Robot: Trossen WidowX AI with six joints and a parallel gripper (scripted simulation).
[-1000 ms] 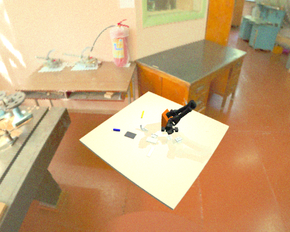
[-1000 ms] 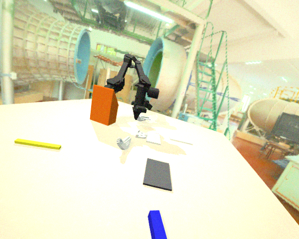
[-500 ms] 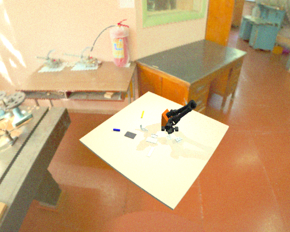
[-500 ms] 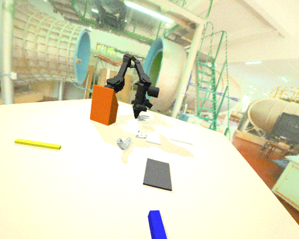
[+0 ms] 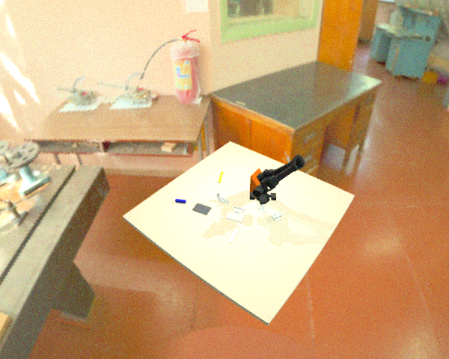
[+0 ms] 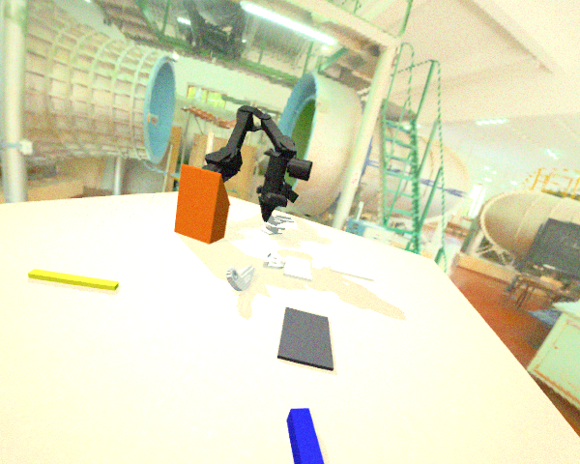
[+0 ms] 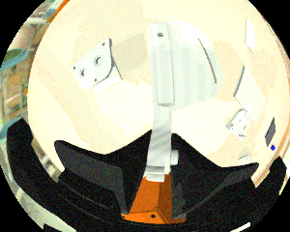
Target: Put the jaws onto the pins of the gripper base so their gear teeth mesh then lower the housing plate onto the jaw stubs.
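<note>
Nearly closed claw (image 5: 263, 200) (image 6: 267, 218) (image 7: 161, 140), gripping long white part (image 5: 261, 209) (image 6: 272, 229) (image 7: 160, 123).
Best to square hole over pin, match teeth, then lower gently.

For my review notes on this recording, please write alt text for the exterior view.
A black robot arm bends down over a pale table, its gripper closed on a light grey part. Nearer lie a grey toothed jaw, a dark plate, yellow and blue bars; an orange block stands behind.
</note>
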